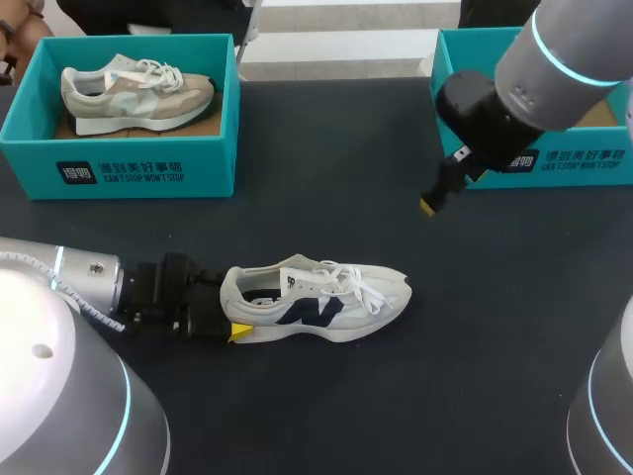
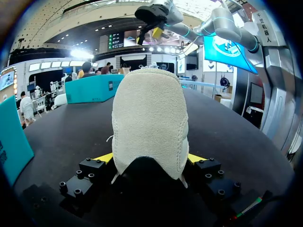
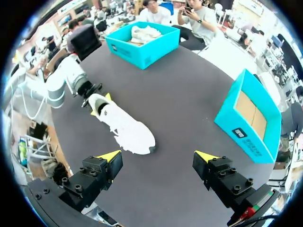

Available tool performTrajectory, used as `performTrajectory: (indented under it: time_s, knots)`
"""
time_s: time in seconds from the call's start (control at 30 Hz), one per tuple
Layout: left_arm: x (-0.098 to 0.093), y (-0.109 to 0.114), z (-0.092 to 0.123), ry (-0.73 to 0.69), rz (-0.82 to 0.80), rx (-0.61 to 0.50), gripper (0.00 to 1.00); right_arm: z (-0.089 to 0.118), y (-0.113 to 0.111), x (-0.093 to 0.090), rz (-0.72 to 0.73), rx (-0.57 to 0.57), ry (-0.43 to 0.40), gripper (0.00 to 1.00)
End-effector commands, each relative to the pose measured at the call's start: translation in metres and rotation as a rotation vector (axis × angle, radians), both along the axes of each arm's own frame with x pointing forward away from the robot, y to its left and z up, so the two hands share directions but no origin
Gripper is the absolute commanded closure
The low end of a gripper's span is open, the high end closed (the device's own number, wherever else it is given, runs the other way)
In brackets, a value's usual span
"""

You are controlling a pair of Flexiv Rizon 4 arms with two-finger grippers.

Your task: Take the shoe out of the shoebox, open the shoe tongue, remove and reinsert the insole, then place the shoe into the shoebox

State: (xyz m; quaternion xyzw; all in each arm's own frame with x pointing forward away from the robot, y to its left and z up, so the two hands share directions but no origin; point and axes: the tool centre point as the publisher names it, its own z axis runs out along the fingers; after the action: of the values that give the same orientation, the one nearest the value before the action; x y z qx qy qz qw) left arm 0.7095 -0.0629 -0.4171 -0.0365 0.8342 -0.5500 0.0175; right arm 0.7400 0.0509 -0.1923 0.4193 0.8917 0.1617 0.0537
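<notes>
White shoe (image 1: 316, 300) laid on the tabletop (image 1: 415, 396), toe toward 3 o'clock; heel clamped between fingers (image 2: 104, 157) of the left gripper (image 2: 149, 158), evidently for steadying. Right gripper (image 3: 158, 156), spread and empty, is held at 2 o'clock, near the shoebox (image 1: 554, 163).

White shoe (image 1: 316, 300) upright on table (image 1: 415, 396); teal shoebox (image 1: 593, 164) well apart.

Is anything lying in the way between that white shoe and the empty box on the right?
Nothing visible lies between the white shoe and the empty box; only the right tool hangs open above that stretch.
</notes>
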Motion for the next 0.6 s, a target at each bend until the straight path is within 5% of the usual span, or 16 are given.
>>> performTrajectory:
  time_s: [0.03,0.23,0.6]
  knots:
    - [0.000,0.001,-0.003,0.002,0.001,0.005,1.00,-0.001,0.002,-0.005,-0.343,0.018,0.011,0.00]
    - [0.000,0.001,-0.003,0.002,0.001,0.005,1.00,-0.008,0.032,0.008,-0.387,-0.003,-0.075,0.00]
    - [0.000,0.001,-0.003,0.002,0.001,0.005,1.00,-0.028,0.111,0.013,-0.472,-0.035,-0.016,0.00]
